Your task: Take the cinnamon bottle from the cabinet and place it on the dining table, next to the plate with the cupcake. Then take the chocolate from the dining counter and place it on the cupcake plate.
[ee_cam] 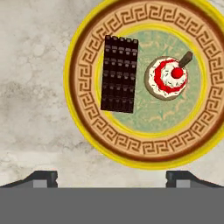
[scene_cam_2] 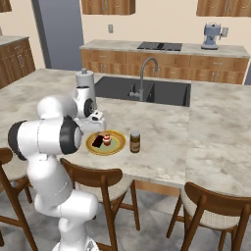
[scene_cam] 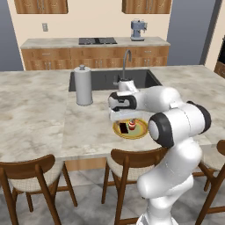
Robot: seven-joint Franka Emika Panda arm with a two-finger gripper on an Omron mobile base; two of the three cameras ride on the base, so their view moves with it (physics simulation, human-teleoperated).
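Observation:
The chocolate (ee_cam: pixel 119 74), a dark ridged bar, lies flat on the yellow-rimmed patterned plate (ee_cam: pixel 83 118), just left of the cupcake (ee_cam: pixel 168 78) with its white icing and red cherry. My gripper (ee_cam: pixel 111 177) hangs open above the plate's near edge, nothing between its fingers. In the base views the plate (scene_cam: pixel 140 133) (scene_cam_2: pixel 117 147) sits on the marble counter near its front edge, carrying the chocolate (scene_cam: pixel 124 128) (scene_cam_2: pixel 98 141) and the cupcake (scene_cam: pixel 132 124) (scene_cam_2: pixel 107 139). The brown cinnamon bottle (scene_cam_2: pixel 135 141) stands upright just right of the plate. The gripper (scene_cam: pixel 117 117) (scene_cam_2: pixel 95 128) is over the plate's left side.
A paper towel roll (scene_cam: pixel 83 85) stands behind and left of the plate. The sink (scene_cam: pixel 110 79) (scene_cam_2: pixel 147 90) with its faucet (scene_cam_2: pixel 147 73) lies beyond. Wooden chairs (scene_cam: pixel 127 162) (scene_cam_2: pixel 98 181) line the counter's front edge.

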